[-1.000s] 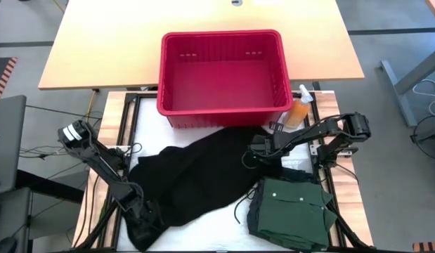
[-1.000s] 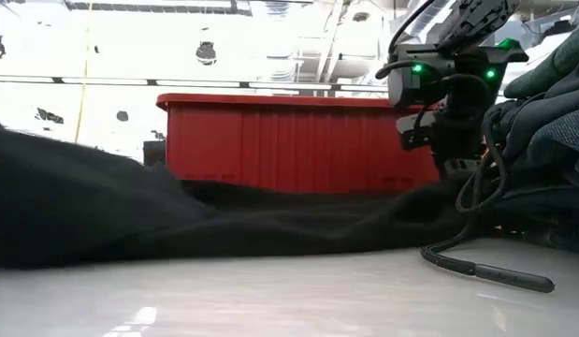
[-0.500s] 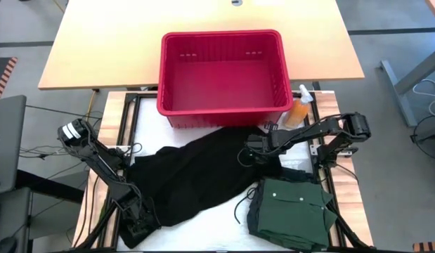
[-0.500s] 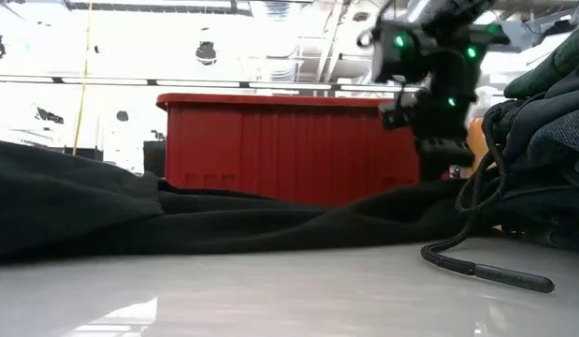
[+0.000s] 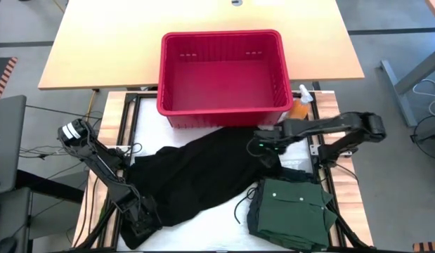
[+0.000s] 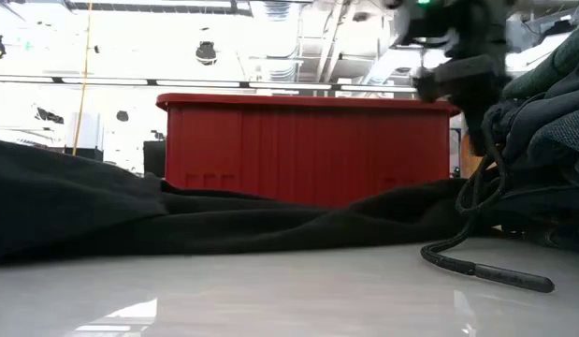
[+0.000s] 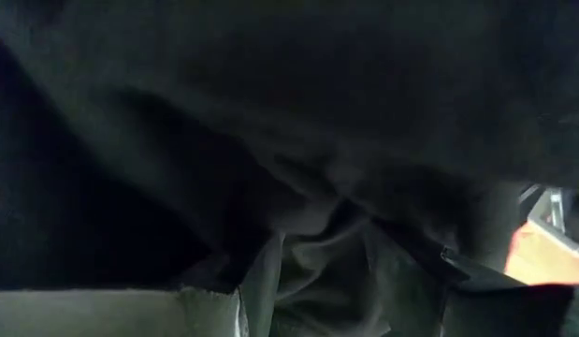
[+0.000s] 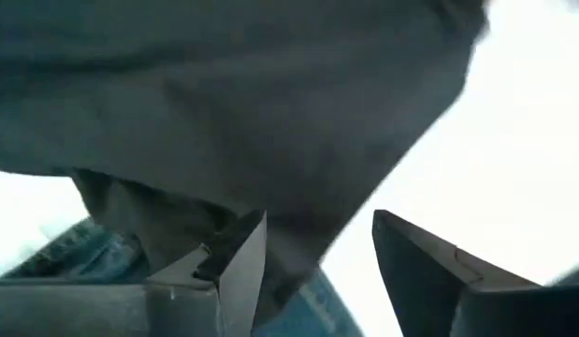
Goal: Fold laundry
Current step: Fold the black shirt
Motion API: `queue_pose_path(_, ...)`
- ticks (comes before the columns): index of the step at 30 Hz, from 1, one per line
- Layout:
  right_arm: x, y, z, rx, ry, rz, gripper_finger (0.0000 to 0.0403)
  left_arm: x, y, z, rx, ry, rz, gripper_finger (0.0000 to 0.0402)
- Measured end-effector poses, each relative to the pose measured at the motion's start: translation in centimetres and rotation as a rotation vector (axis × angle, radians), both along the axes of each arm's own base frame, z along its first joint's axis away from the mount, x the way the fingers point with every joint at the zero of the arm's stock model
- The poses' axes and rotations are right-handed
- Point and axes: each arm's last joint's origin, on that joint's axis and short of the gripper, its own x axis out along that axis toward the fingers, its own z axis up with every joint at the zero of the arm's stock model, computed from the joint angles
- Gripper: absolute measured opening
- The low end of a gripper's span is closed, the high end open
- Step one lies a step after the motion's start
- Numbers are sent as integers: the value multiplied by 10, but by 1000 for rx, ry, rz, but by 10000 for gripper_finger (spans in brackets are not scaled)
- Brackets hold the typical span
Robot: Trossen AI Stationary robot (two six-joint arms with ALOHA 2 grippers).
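Note:
A black garment (image 5: 196,176) lies spread slantwise over the white table, from near left to far right. My left gripper (image 5: 141,223) is at its near left end and shut on it. My right gripper (image 5: 263,149) hangs open above the garment's far right end (image 5: 249,144), pointing down and touching nothing. In the right wrist view the two fingers (image 8: 242,271) stand apart over dark cloth. A folded green buttoned shirt (image 5: 291,207) tops a pile of dark garments at near right. My left gripper (image 7: 326,271) pinches a bunched fold of the black garment's near left end (image 7: 317,234) between its two fingers. The fingers slant down from above. The cloth is gathered in several creases there, and the remainder of the garment lies slack on the table.
A red plastic basket (image 5: 224,70) stands at the far side, with an orange spray bottle (image 5: 299,109) at its right corner. A black cord (image 6: 485,271) trails from the garment pile (image 6: 542,140) onto the table. Bare white table shows at near centre.
My right gripper has opened, let go of the black garment's far right end and gone up, turning as it rose. The released end has dropped onto the table. The garment's left part has sunk lower and flatter.

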Motion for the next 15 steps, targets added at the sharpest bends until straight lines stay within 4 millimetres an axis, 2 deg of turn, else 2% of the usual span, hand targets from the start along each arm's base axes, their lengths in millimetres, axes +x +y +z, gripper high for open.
queue_pose_path(4, -32, -2, -10, 19, -64, -253, 220, 3, -1, 1, 19, -51, 9, 153)
queue_pose_path(7, -45, -1, -20, 53, -150, -388, 218, 4, -1, 2, 30, -85, -6, 153)
queue_pose_path(15, -56, 12, -37, 115, -238, -465, 219, 4, -1, 2, 30, -101, -42, 153)
